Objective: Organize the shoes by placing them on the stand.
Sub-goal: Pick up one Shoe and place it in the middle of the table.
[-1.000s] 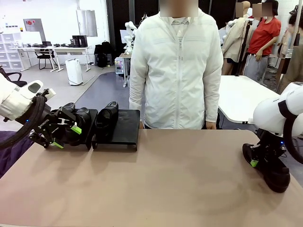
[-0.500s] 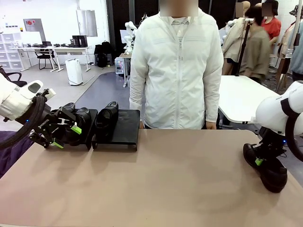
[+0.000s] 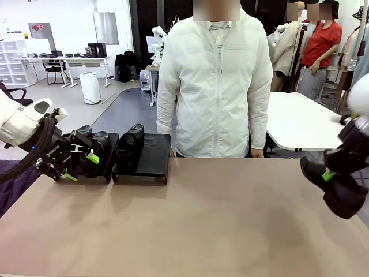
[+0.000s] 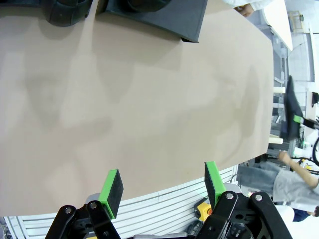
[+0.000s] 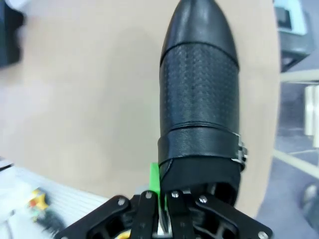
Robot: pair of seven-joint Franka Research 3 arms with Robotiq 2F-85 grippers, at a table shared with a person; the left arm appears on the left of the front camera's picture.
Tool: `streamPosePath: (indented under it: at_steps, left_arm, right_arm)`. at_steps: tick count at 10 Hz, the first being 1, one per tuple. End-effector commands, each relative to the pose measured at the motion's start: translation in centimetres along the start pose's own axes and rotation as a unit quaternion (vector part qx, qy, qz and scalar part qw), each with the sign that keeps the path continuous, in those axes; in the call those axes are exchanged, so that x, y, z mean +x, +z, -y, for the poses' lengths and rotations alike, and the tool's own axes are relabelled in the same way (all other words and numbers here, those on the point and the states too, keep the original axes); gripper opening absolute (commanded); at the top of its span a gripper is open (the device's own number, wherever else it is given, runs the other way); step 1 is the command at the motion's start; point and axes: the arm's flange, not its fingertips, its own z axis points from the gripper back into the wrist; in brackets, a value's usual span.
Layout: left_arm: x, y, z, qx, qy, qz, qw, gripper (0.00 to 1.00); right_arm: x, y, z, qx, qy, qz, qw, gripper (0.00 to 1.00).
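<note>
My right gripper (image 3: pixel 327 175) is shut on the heel rim of a black shoe (image 3: pixel 341 196), held in the air above the table's right end with its toe pointing down. The right wrist view shows that shoe (image 5: pixel 199 99) hanging above the table, the gripper (image 5: pixel 162 193) clamped on its collar. Two low black trays form the stand: the left one (image 3: pixel 112 139) carries two shoes (image 3: pixel 102 143), the right one (image 3: pixel 153 153) carries one shoe (image 3: pixel 129 145) on its left half. My left gripper (image 3: pixel 76 160) stands open just in front of the left tray, its fingers (image 4: pixel 110 186) apart with nothing between them.
A person in a white jacket (image 3: pixel 216 81) stands at the far edge of the table (image 3: pixel 202 219), arms down. The right half of the right tray is bare. The left wrist view looks across the tabletop (image 4: pixel 139 99) to the stand's corner (image 4: pixel 174 17).
The right gripper closed on the shoe and raised it off the table, moving up and to the right. The left arm has not moved.
</note>
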Motion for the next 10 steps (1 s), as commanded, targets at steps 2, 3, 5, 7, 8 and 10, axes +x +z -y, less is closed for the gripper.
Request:
streamPosePath:
  at_steps: [2, 3, 5, 7, 8, 10]
  left_arm:
    - [0.0, 0.3, -0.1, 0.003, 0.001, -0.002, 1.0, 0.85]
    - [0.0, 0.3, -0.1, 0.003, 0.001, -0.002, 1.0, 0.85]
    - [0.0, 0.3, -0.1, 0.003, 0.001, -0.002, 1.0, 0.85]
    - [0.0, 0.3, -0.1, 0.003, 0.001, -0.002, 1.0, 0.85]
    - [0.0, 0.3, -0.1, 0.003, 0.001, -0.002, 1.0, 0.85]
    - [0.0, 0.3, -0.1, 0.003, 0.001, -0.002, 1.0, 0.85]
  right_arm:
    - [-5.7, 3.6, -1.9, 0.084, -0.001, 0.034, 0.996, 0.0]
    - [-5.5, 3.3, -1.2, 0.082, -0.01, 0.028, 0.996, 0.0]
    - [-6.0, 4.9, -1.9, 0.068, -0.002, 0.023, 0.997, 0.0]
    - [-6.0, 4.9, -1.9, 0.068, -0.002, 0.023, 0.997, 0.0]
    - [-6.1, 4.0, -1.1, 0.072, -0.009, 0.015, 0.997, 0.0]
    - [-4.9, 0.5, -9.4, 0.004, -0.015, 0.022, 1.0, 0.0]
